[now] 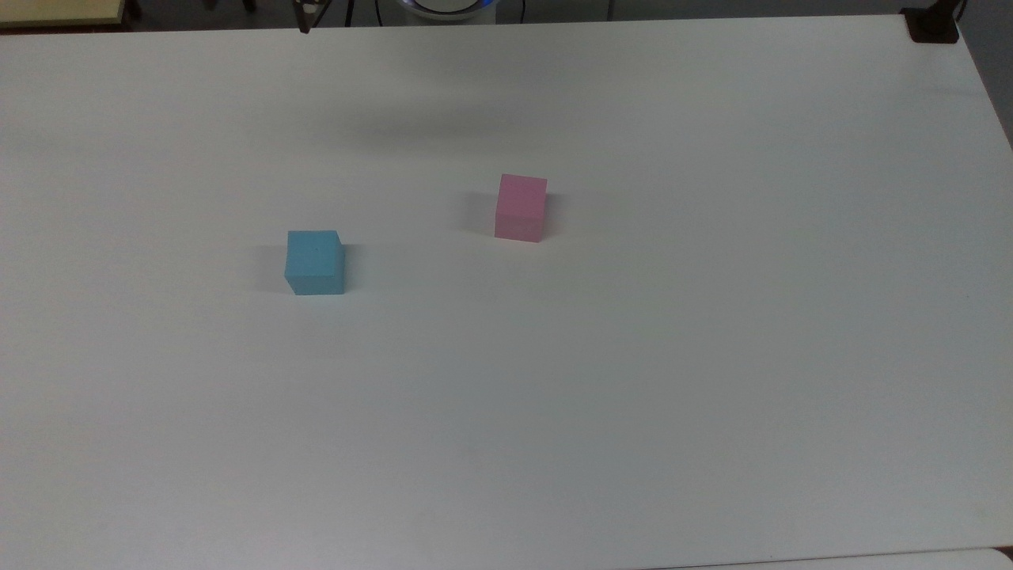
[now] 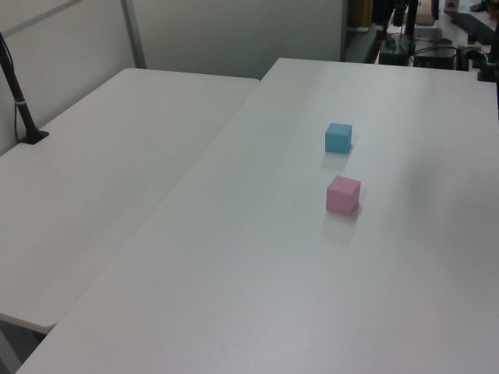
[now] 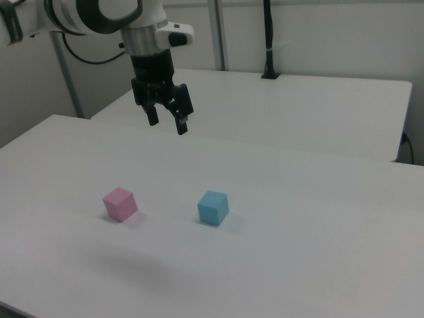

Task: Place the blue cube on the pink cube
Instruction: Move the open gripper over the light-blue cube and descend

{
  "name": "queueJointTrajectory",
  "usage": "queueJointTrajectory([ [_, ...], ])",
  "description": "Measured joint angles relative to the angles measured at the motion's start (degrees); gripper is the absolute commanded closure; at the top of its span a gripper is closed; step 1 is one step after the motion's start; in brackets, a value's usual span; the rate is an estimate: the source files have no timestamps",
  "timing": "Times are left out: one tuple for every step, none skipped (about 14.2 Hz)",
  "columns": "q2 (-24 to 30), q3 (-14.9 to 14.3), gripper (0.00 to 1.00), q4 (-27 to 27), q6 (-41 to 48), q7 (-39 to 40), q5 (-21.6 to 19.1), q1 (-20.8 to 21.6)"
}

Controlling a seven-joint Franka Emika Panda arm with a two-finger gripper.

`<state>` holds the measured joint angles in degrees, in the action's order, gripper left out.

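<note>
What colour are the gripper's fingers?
Black, on the open two-finger gripper; clearest in the right view.

White table (image 1: pixel 633 396) spanning nearly the whole top view. Blue cube (image 1: pixel 315 263) sitting flat on it, left of centre. Pink cube (image 1: pixel 521 207) at about two o'clock from the blue one, well apart, also flat on the surface. Soft shadows to the left of each cube. Dark fingertip (image 1: pixel 304 17) poking in at the top edge, at twelve o'clock from the blue cube. Black mount (image 1: pixel 934 25) at the far right corner.
</note>
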<state>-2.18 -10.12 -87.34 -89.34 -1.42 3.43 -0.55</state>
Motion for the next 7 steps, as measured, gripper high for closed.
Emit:
queueJointTrajectory([
  [-0.1,0.0,0.00,0.0,0.0,0.0,0.0,0.2],
  [-0.1,0.0,0.00,0.0,0.0,0.0,-0.2,0.2],
  [-0.2,0.0,0.00,-0.1,0.0,0.0,-0.6,0.3],
  [-0.3,0.0,0.00,-0.3,0.0,0.0,-1.1,0.3],
  [-0.5,0.0,0.00,-0.5,0.0,0.0,-1.3,0.4],
  [-0.6,0.0,0.00,-0.7,0.0,0.0,-1.3,0.4],
  [-0.8,0.0,0.00,-0.8,0.0,0.0,-1.3,0.5],
])
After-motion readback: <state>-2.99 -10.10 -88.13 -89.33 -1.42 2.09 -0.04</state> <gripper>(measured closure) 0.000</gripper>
